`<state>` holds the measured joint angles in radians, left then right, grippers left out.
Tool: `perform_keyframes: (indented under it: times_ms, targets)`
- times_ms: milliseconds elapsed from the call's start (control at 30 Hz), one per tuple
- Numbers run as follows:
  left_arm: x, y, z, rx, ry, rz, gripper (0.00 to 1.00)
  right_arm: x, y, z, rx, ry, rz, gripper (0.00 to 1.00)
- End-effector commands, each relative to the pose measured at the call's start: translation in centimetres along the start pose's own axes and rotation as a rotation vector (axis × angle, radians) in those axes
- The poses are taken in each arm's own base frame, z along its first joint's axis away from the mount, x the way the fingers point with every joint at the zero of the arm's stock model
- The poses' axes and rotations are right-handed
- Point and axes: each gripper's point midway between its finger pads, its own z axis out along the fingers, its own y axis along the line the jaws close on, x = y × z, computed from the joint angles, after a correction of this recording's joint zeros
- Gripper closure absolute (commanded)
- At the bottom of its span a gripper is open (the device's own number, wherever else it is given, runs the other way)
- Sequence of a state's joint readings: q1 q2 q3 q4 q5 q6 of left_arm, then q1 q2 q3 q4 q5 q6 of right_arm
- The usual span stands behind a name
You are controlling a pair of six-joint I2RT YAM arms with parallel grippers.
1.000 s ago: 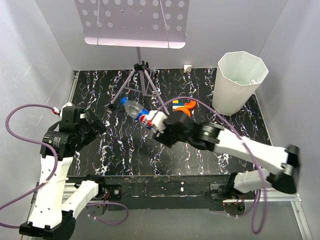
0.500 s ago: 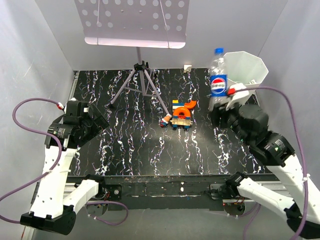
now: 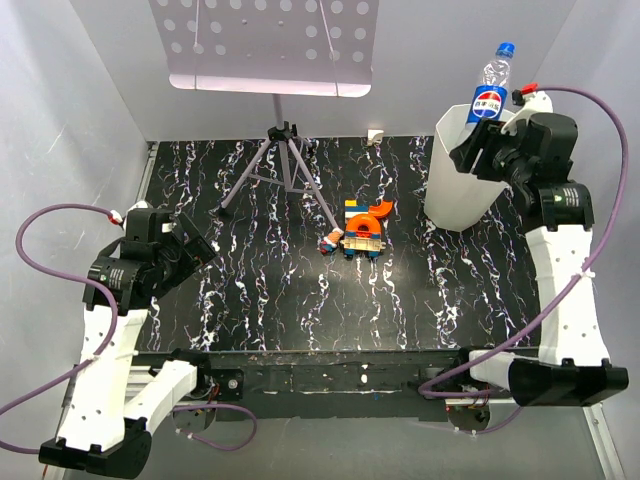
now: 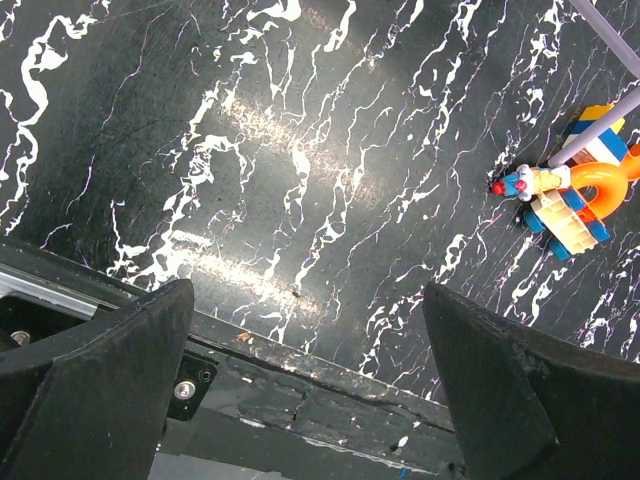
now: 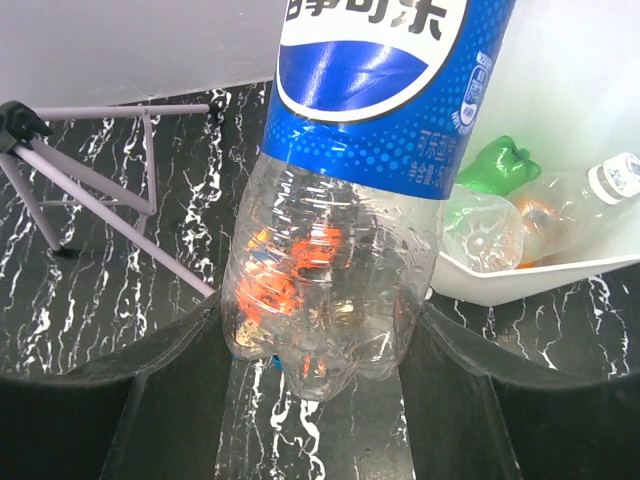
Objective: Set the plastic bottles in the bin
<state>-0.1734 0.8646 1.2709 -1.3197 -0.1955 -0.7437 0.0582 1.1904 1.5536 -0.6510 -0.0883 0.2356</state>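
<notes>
1. Your right arm (image 3: 565,270) stands stretched tall from its base at the near right. Its wrist reaches up and back, level with the top of the bin (image 3: 468,205) at the far right corner of the tabletop (image 3: 280,290).
2. Your right claw (image 3: 484,146) is clamped on the lower body of the Pepsi bottle (image 3: 490,88). The bottle stands nearly upright with its blue cap on top and leans slightly right.
3. In the right wrist view, both fingers of the right claw (image 5: 320,335) press against the clear base of the Pepsi bottle (image 5: 350,200). The bin's rim (image 5: 520,272) is just to its right.
4. The held bottle is above the near-left edge of the bin's opening and is not inside it.
5. A green bottle (image 5: 497,165), an orange bottle (image 5: 535,215) and a clear bottle with a white cap (image 5: 612,185) already lie inside the bin.
6. Your left arm (image 3: 105,340) is bent low over the left side of the tabletop.
7. Your left claw (image 3: 195,245) is spread wide and holds nothing. In the left wrist view, only bare tabletop shows between the fingers of the left claw (image 4: 308,295).
8. The toy blocks (image 3: 362,228) sit mid-tabletop, well apart from both claws.
</notes>
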Motion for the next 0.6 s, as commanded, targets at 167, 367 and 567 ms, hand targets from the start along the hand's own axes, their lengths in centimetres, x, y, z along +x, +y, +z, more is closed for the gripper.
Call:
perform_keyframes:
  times_ms: [167, 367, 567]
  targets:
    - [0.0, -0.1, -0.2, 0.014, -0.001, 0.010, 0.01, -3.8, -2.3, 2.5, 0.039, -0.051, 0.012, 0.45]
    - [0.4, 0.2, 0.2, 0.005, 0.003, 0.019, 0.01, -2.3, -7.2, 5.6, 0.242, -0.004, -0.040, 0.34]
    - [0.5, 0.1, 0.3, 0.008, 0.010, 0.029, 0.01, -3.7, -9.1, 5.6, 0.348, -0.061, -0.081, 0.17]
